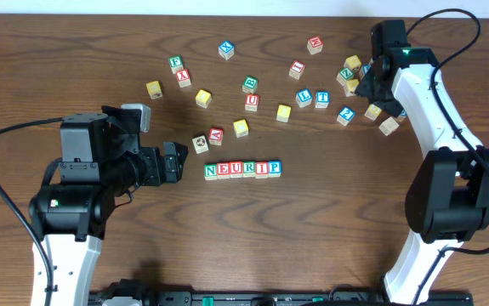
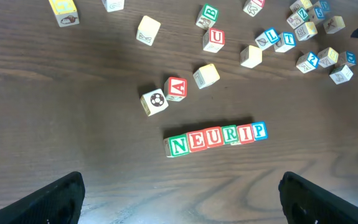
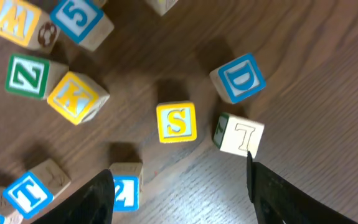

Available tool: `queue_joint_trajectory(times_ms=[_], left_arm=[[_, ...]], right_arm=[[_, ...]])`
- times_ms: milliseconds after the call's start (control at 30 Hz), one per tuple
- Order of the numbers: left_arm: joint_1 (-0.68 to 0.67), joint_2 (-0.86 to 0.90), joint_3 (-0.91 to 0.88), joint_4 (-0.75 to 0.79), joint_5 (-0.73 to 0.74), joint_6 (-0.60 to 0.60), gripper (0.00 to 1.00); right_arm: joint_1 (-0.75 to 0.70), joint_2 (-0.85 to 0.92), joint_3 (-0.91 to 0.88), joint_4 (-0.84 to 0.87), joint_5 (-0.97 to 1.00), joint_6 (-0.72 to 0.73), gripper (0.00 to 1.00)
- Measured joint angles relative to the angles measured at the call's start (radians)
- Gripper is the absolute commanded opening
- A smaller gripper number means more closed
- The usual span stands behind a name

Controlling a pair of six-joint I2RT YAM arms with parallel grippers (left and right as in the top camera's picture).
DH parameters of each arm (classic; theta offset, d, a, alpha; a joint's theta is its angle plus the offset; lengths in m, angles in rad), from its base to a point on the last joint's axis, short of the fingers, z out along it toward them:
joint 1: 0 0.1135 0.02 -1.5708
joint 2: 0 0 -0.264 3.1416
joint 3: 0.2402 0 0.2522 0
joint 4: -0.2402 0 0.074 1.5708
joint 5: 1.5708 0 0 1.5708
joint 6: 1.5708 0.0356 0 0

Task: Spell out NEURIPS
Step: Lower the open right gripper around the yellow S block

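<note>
six lettered blocks form one touching row [image 1: 242, 170] reading neurip at the middle of the tabletop [image 1: 329, 238]. one yellow s block [image 3: 177, 122] lies at the far right side, just ahead of the right end effector [image 3: 179, 177], centred between its two spread fingers [image 3: 98, 199], untouched. the left end effector [image 2: 182, 193], fingers also apart and empty, hovers near the row's n end.

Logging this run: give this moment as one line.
NEURIP row: six blocks laid, S missing | left gripper: open, empty | right gripper: open above yellow S block
</note>
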Motion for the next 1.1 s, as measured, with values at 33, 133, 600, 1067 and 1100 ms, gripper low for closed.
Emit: queue_joint_trajectory(times_ms=[33, 133, 600, 1067, 1100], left_arm=[[0.000, 0.000, 0.000, 0.000, 0.000, 0.000, 0.98], [0.000, 0.000, 0.000, 0.000, 0.000, 0.000, 0.98], [0.000, 0.000, 0.000, 0.000, 0.000, 0.000, 0.98], [0.000, 0.000, 0.000, 0.000, 0.000, 0.000, 0.98], [0.000, 0.000, 0.000, 0.000, 0.000, 0.000, 0.98]], right_arm=[[0.000, 0.000, 0.000, 0.006, 0.008, 0.003, 0.63], [-0.001, 0.007, 0.000, 0.027, 0.022, 0.010, 0.63], [-0.002, 0.143, 0.003, 0.087, 0.037, 0.016, 0.49], [-0.002, 0.186, 0.003, 0.117, 0.039, 0.021, 0.47], [-0.002, 0.192, 0.003, 0.119, 0.039, 0.021, 0.47]])
